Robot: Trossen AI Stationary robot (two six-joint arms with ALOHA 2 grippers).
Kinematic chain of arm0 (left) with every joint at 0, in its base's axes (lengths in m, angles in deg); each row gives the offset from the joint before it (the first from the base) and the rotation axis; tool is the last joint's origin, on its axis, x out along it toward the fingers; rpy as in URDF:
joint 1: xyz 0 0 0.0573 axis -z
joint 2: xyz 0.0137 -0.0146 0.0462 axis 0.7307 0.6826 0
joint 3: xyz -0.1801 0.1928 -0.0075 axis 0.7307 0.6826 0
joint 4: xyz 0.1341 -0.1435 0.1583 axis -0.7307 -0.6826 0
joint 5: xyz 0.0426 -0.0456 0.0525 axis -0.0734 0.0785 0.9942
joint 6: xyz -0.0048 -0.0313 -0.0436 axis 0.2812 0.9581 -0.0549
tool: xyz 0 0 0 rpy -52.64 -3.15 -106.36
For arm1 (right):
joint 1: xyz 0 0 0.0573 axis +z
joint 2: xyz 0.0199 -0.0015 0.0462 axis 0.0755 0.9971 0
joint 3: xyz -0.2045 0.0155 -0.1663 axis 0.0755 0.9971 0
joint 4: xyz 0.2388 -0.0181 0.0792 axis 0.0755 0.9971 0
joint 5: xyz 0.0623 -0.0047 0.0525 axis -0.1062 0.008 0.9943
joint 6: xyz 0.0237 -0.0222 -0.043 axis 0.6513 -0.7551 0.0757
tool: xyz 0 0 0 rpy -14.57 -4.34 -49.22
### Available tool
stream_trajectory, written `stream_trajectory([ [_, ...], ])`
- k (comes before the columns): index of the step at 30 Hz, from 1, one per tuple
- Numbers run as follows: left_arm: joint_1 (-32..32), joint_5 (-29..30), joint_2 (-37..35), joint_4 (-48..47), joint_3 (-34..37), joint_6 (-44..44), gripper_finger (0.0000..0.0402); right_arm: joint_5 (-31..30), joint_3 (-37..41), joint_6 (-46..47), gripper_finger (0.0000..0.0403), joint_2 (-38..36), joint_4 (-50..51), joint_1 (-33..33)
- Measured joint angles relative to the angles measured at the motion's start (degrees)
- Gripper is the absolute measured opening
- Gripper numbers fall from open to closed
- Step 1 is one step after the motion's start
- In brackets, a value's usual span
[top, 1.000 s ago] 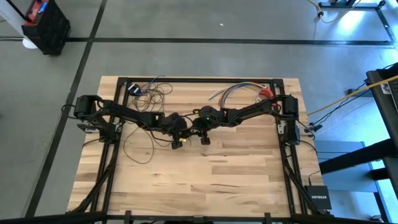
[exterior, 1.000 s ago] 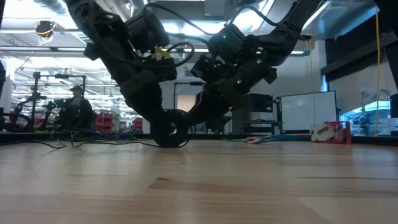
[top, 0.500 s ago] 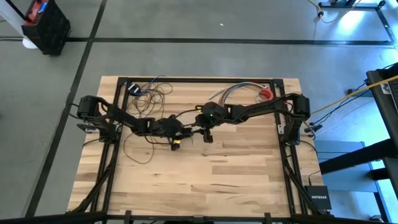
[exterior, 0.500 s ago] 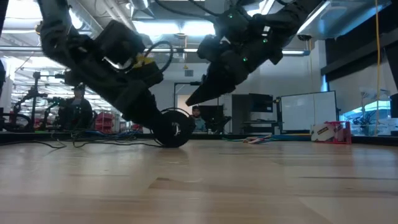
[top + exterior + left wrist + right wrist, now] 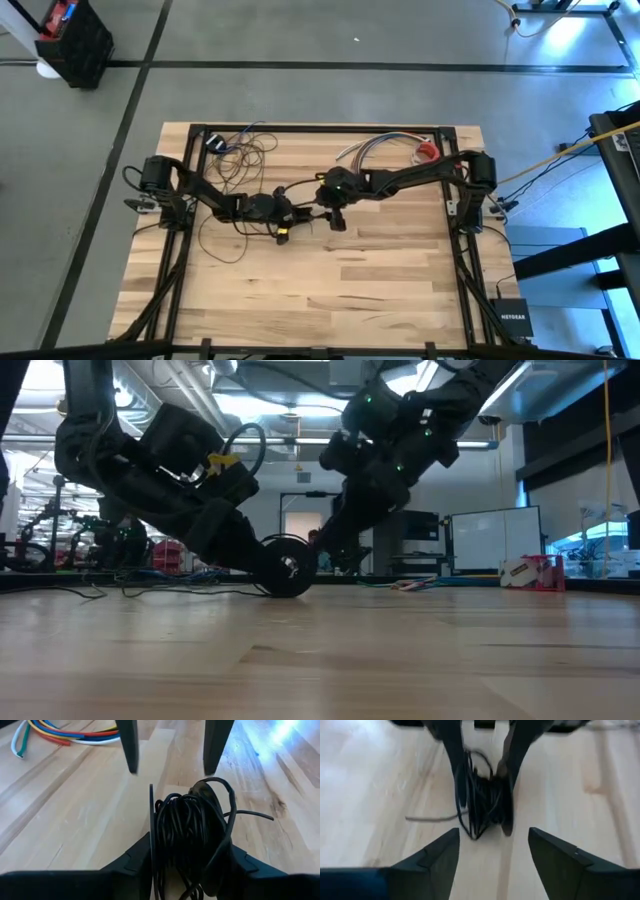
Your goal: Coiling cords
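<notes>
Cords [image 5: 187, 832] sit bunched in a dark coil between the left gripper [image 5: 190, 865] fingers (clamped on it) near the table [image 5: 380, 290] centre, while the right gripper [image 5: 492, 852] hangs facing it, spread wide, empty

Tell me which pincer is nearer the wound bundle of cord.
Left. The left pincer grips the wound cord bundle between its fingers; the right pincer stands open just beyond it, not touching.
</notes>
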Motion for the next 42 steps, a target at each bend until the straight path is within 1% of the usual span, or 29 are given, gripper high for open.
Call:
stream_trajectory([
  [6, -0.02, -0.09, -0.86, -0.25, 0.08, 0.21, 0.0141, 0.21, 0.04, 0.04, 0.0206, 2.32, -1.75, -0.04],
  [10, -0.02, -0.15, -1.05, -0.18, 0.13, 0.24, 0.0139, 2.08, 0.07, 0.04, 0.0195, 2.50, -3.18, 0.02],
  [15, 0.00, -0.15, -1.05, -0.13, 0.11, 0.60, 0.0145, 1.53, 0.07, 0.00, 0.0193, 2.50, -7.80, 0.00],
  [18, 0.02, -0.15, -1.05, -0.16, 0.11, 0.61, 0.0142, 1.71, 0.07, -0.21, 0.0193, 2.50, -6.88, 0.02],
  [20, 0.00, -0.20, -1.05, -0.16, 0.11, 0.58, 0.0141, 2.84, 0.07, -0.24, 0.0193, 2.50, -5.66, 0.02],
  [23, 0.02, -0.21, -1.05, -0.16, 0.11, 0.57, 0.0144, 2.38, 0.07, -0.22, 0.0193, 3.32, -7.52, 0.02],
  [26, 0.02, -0.20, -1.05, -0.16, 0.10, 0.60, 0.0146, 2.91, 0.05, 0.26, 0.0201, 5.34, -11.34, 0.02],
  [28, 0.02, -0.20, -1.05, -0.14, 0.11, 0.60, 0.0144, 4.30, 0.00, 0.26, 0.0209, 6.65, -12.06, 0.02],
  [31, 0.02, -0.21, -1.05, -0.16, 0.09, 0.60, 0.0142, 4.46, -0.07, 0.26, 0.0221, 7.59, -12.97, 0.33],
  [33, 0.02, -0.21, -1.05, -0.13, 0.09, 0.60, 0.0143, 4.51, -0.10, -0.92, 0.0221, 7.59, -14.40, 0.35],
  [36, 0.02, -0.20, -1.02, -0.09, 0.09, 0.56, 0.0148, 4.48, -0.15, -2.12, 0.0202, 7.57, -16.51, 0.39],
  [41, 0.05, -0.13, -1.02, -0.11, 0.11, 0.89, 0.0150, 4.50, -0.15, -2.60, 0.0130, 7.50, -16.68, 0.33],
  [42, 0.05, -0.11, -1.02, -0.11, 0.13, 0.89, 0.0151, 4.50, -0.15, -2.62, 0.0121, 7.50, -16.77, 0.33],
])
